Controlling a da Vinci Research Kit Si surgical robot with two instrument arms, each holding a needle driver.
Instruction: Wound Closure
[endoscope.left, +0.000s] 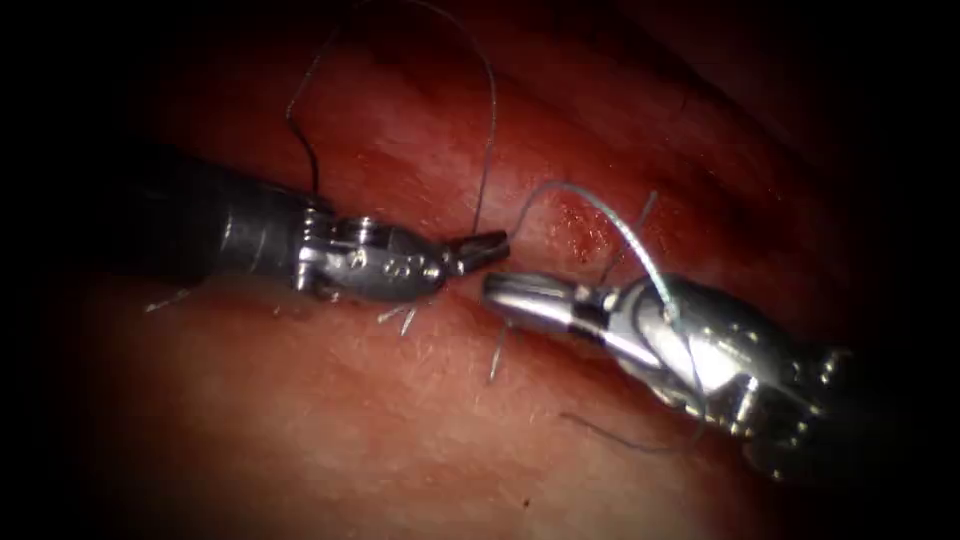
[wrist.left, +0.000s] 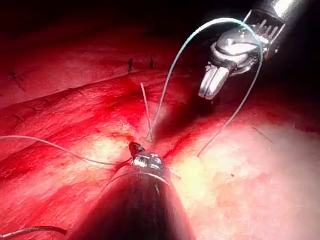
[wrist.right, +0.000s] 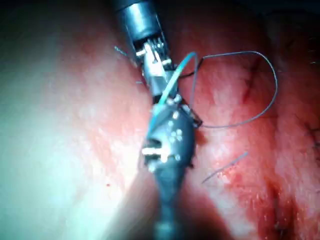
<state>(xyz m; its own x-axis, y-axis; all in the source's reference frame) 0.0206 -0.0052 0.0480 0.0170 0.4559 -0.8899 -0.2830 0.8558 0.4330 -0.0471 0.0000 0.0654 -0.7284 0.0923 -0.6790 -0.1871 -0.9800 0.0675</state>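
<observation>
Holding the thread (endoscope.left: 489, 130) in my left tool (endoscope.left: 478, 250), I had its jaws pinched onto the strand just above the cut (endoscope.left: 560, 215), near the middle of the tissue (endoscope.left: 330, 420). From that pinch the strand rose in a tall loop toward the tissue's far edge and came back down beside my left shaft. My right tool (endoscope.left: 505, 290) sat just beside the left tip, jaws slightly open with nothing between them as far as I could tell; a paler length of thread arched over it and draped across its wrist. No needle that I could pick out, so I couldn't say where it sat or whether it was in the tissue. Short cut ends (endoscope.left: 500, 350) stuck up along the cut under both tips. My read: thread was light, limp and slick, easy to fray or slip, so best gripped flat between the jaws, close to the tissue. Tissue looked soft, wet with red fluid (wrist.left: 115, 105), likely to tear if tugged.
</observation>
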